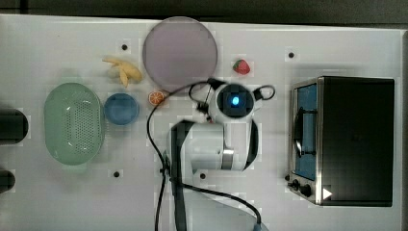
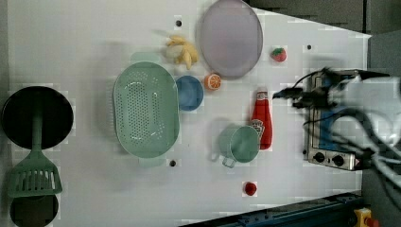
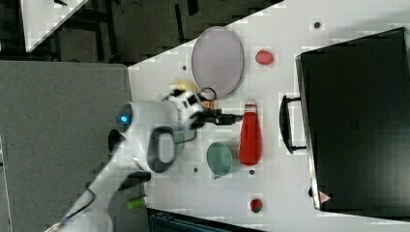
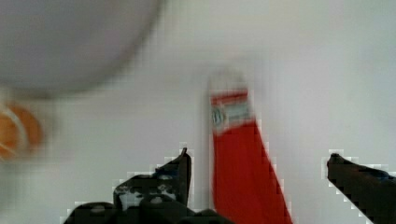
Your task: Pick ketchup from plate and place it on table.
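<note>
The ketchup (image 2: 261,118) is a red bottle with a white cap, lying flat on the white table (image 1: 62,43). It lies apart from the lilac plate (image 1: 179,53), cap end toward it. The plate (image 2: 230,38) has nothing on it. My gripper (image 4: 259,156) hangs open over the bottle (image 4: 243,177), one finger on each side of its body, not touching. In the right view the gripper (image 3: 237,117) points at the bottle's (image 3: 249,135) neck. In the top view my arm's wrist (image 1: 235,101) covers the bottle.
A black toaster oven (image 1: 344,139) stands at the top view's right. A teal cup (image 2: 239,144) lies right beside the bottle. An orange slice (image 1: 156,97), blue bowl (image 1: 121,109), green basket (image 1: 73,122), banana (image 1: 122,71) and strawberry (image 1: 241,66) sit around the plate.
</note>
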